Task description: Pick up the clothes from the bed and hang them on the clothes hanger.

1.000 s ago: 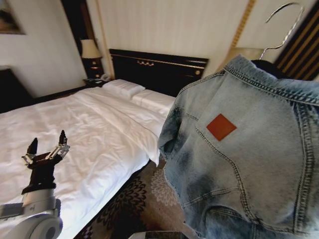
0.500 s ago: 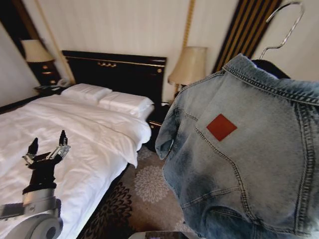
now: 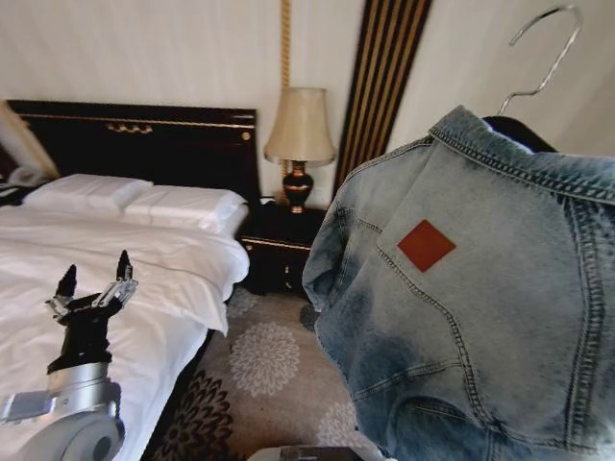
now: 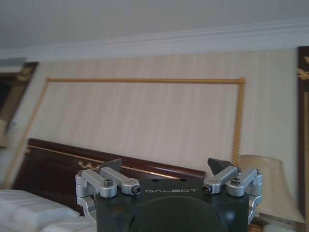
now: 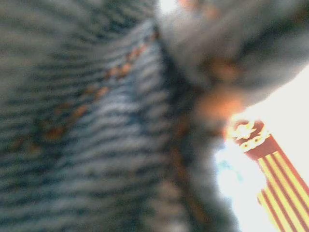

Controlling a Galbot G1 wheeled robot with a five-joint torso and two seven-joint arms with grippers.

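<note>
The clothes, a light-blue denim jacket (image 3: 480, 288) with a brown patch below the collar, hang back-side toward me on the clothes hanger (image 3: 543, 53). The hanger's thin hook rises above the collar at the upper right. The jacket is held up in the air, clear of the bed (image 3: 173, 259). Denim fabric (image 5: 87, 121) lies right against the right wrist camera. My left gripper (image 3: 94, 274) points upward over the bed's near edge at the lower left. It is open and holds nothing, and the left wrist view shows its spread fingers (image 4: 165, 166) against the wall.
A black headboard (image 3: 144, 144) and white pillows (image 3: 135, 202) are at the left. A lamp (image 3: 300, 125) stands on a dark nightstand (image 3: 279, 245) beside the bed. Patterned carpet (image 3: 269, 365) lies between the bed and the jacket.
The camera has swung to the right: the bed slid left in the picture and the lamp and nightstand moved toward the centre. The jacket and left arm keep their places in the picture.
</note>
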